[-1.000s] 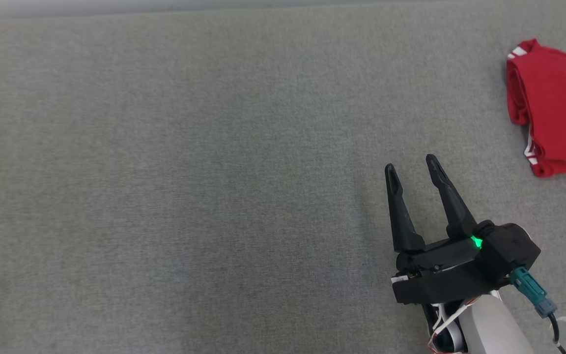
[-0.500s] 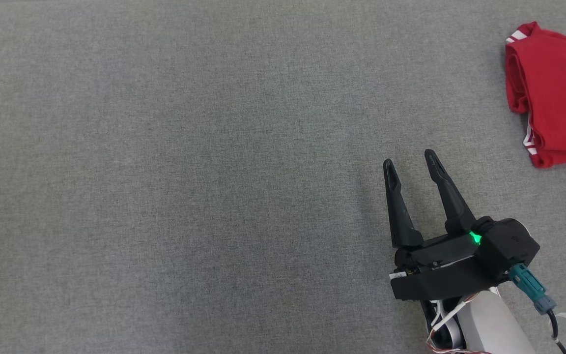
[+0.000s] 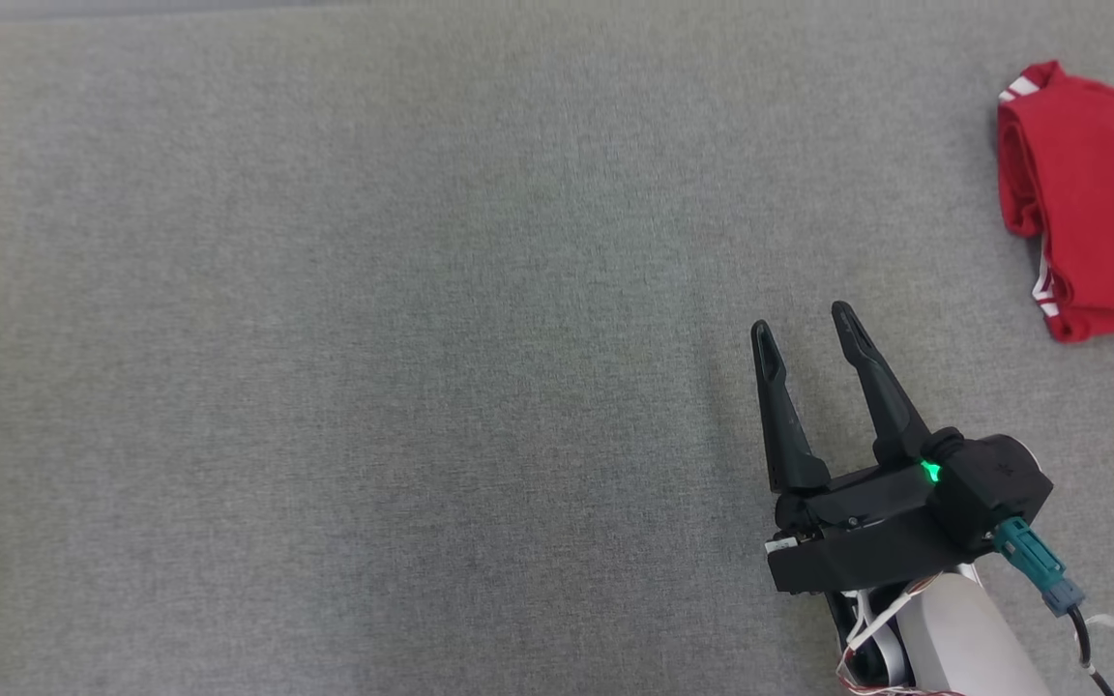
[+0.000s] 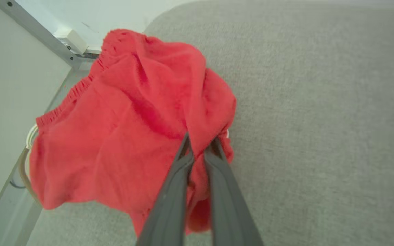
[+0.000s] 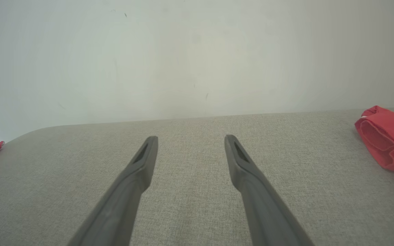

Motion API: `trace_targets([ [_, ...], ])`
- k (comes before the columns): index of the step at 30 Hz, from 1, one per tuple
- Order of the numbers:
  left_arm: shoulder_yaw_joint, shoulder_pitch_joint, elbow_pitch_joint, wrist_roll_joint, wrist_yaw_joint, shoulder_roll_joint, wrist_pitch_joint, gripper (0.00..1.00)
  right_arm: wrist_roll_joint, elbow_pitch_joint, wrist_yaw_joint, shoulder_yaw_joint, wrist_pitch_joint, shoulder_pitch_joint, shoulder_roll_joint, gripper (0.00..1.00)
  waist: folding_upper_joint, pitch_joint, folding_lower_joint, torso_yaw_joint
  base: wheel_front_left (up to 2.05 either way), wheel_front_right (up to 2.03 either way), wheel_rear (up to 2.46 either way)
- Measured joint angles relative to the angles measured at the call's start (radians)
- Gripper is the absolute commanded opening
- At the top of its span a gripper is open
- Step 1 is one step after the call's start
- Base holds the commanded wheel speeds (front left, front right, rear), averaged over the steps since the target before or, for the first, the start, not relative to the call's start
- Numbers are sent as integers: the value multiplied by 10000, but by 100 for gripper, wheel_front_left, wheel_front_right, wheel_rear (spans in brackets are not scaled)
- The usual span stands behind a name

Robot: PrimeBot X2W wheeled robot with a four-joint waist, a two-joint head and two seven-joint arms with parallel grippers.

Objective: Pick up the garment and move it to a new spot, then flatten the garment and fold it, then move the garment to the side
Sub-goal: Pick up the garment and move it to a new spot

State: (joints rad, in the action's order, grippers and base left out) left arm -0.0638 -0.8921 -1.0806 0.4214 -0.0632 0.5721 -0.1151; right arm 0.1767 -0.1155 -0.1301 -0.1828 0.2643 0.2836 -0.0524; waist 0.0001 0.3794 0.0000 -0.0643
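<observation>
garment point(image 4: 125, 130), red and crumpled, sits bunched at the rounded corner of the grey desk point(image 4: 320, 119), with part of it reaching past the edge beside a metal rail point(image 4: 39, 37). the left tool point(image 4: 199, 140) has its two fingers nearly together, pinching a fold of the garment on the side nearest the open desk. whether the cloth is lifted off the desk i cannot tell. the right tool point(image 3: 802, 321) is over bare desk with its fingers spread apart, holding nothing. well off to its right, a folded red cloth point(image 3: 1099, 203) with white stripes at the hem lies on the desk.
</observation>
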Motion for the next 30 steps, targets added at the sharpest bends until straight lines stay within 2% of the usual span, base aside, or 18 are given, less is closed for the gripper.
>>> trace_targets([
  [10, -631, -1064, 740, -257, -422, -286, 1154, 0, 44, -163, 0, 104, 0, -218, 10, 100, -1, -827, -1, 169, 0, 0, 0],
  [17, -1271, -1690, 2326, -529, -504, -941, 1298, 0, 56, -253, 0, 341, 0, -615, 13, 100, -1, -1533, -1, 235, 0, 0, 0],
  [25, -1785, -1456, 5413, -441, -508, -1348, 355, 0, 456, -247, 0, 570, 0, -817, 17, 100, -1, -1943, -2, -199, 0, 0, 0],
  [30, -2180, -924, 7613, -491, -159, -1603, -493, 0, 610, -253, 0, 665, -2, -830, 23, 100, -1, -2018, -1, -643, 0, 0, 0],
])
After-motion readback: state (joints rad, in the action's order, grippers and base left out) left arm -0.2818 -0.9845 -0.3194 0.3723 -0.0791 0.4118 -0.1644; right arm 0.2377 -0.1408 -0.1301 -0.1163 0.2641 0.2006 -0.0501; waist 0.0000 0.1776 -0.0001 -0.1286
